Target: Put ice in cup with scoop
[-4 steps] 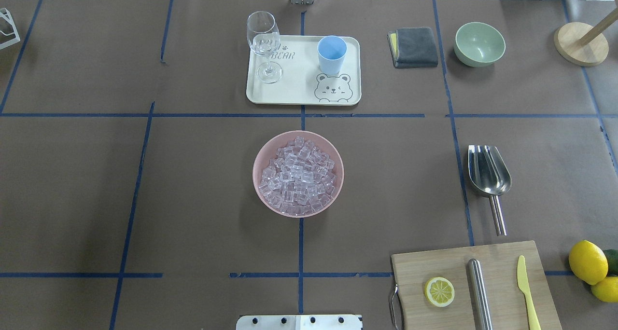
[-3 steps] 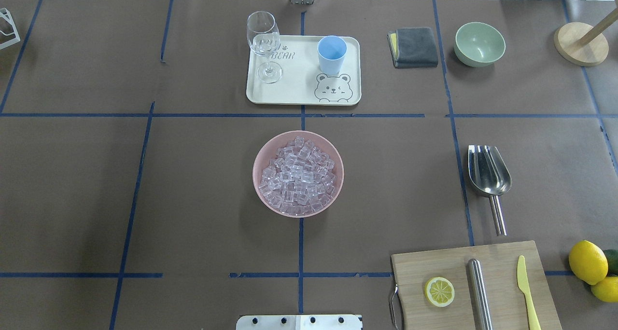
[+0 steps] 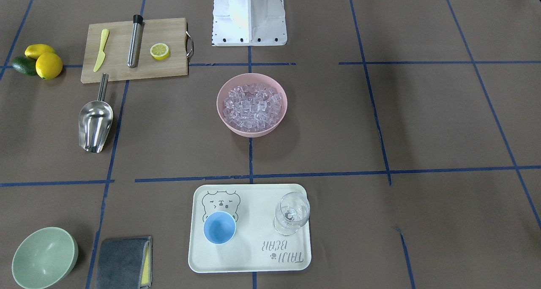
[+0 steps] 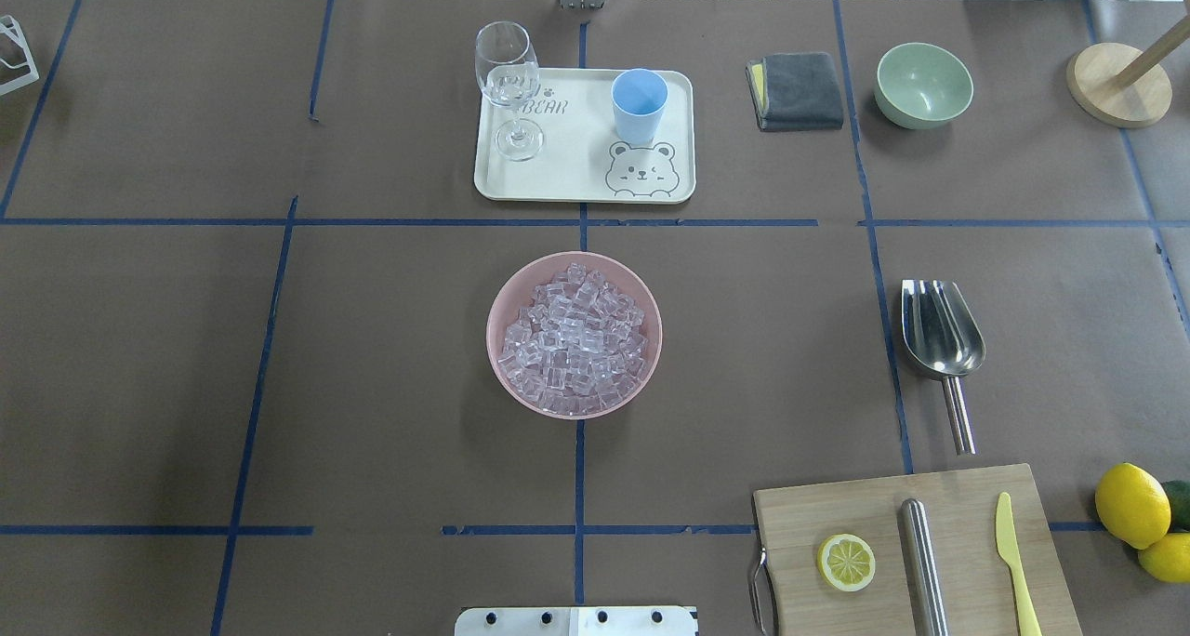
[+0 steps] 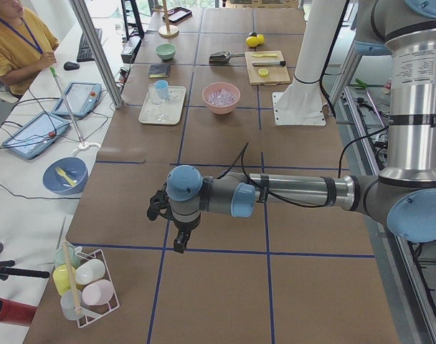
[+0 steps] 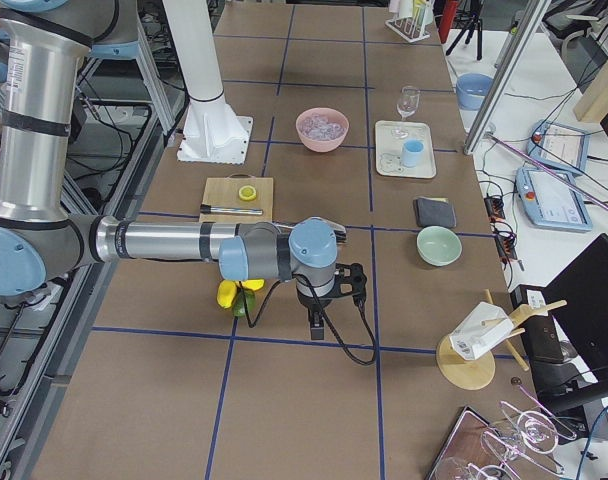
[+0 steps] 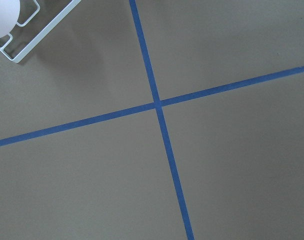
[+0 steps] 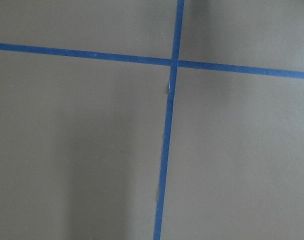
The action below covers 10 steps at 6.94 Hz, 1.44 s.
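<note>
Currently the scoop (image 4: 941, 338) lies flat on the robot's right half of the table (image 4: 372, 338), with its long axis running near to far. Its handle (image 4: 958, 417) points toward the robot and ends just short of the cutting board (image 4: 892, 524). The ice (image 4: 574, 338) fills the pink bowl (image 4: 490, 338) at centre, and the cup (image 4: 639, 104) stands on the tray (image 4: 576, 176) beyond. The right gripper (image 6: 317, 330) is judged nearer than the left gripper (image 5: 178, 246). For both, jaw spread cannot be told.

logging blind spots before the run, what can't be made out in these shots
- left gripper: seen only in the exterior left view, small; open or shut unclear.
- right gripper: seen only in the exterior right view; same.
- wire rack: left wrist view, cut by the top-left corner.
- dark green fruit: overhead, cut by the right edge, partly behind the lemons.
</note>
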Available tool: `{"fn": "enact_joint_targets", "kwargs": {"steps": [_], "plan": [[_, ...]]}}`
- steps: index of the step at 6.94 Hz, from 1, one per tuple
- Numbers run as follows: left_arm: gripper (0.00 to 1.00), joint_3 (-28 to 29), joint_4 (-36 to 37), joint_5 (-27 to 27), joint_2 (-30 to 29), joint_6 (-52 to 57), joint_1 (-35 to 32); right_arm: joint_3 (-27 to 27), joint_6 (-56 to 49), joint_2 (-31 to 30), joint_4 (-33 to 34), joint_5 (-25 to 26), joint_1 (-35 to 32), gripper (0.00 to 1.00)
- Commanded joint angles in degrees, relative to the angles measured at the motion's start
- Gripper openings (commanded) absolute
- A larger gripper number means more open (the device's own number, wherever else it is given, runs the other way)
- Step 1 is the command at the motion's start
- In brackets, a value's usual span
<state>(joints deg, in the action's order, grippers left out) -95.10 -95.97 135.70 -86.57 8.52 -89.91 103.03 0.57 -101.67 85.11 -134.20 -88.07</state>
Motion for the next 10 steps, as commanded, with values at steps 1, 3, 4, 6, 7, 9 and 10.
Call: {"fn": "enact_joint_targets", "kwargs": {"steps": [1,3,4,6,7,9,10], "plan": [[1.0,-0.1,-0.2,0.0,-0.1,0.0,0.0,0.2,0.0,0.1,0.0,0.0,0.0,1.0],[1.0,-0.1,-4.1,0.0,-1.8,0.0,0.8,0.4,0.7,1.4,0.0,-0.1,0.3,1.0],[1.0,0.0,-7.7,0.0,-3.3,-0.3,1.3,-0.5,0.7,4.7,0.2,-0.3,1.0,1.0],[1.0,3.6,-19.2,-0.3,-8.6,-0.4,4.8,-0.9,0.7,6.2,0.2,-0.4,1.6,1.0],[1.0,5.7,-24.8,-0.1,-9.7,-0.5,6.2,-4.3,0.7,9.6,0.1,-1.0,1.8,1.0],[1.0,5.1,-30.9,0.1,-9.8,-0.8,10.7,-5.5,0.8,11.0,-0.1,-0.8,6.2,1.0],[1.0,5.1,-34.4,-0.1,-9.9,-6.3,16.9,-5.7,1.4,13.1,0.0,-0.5,9.2,1.0]]}}
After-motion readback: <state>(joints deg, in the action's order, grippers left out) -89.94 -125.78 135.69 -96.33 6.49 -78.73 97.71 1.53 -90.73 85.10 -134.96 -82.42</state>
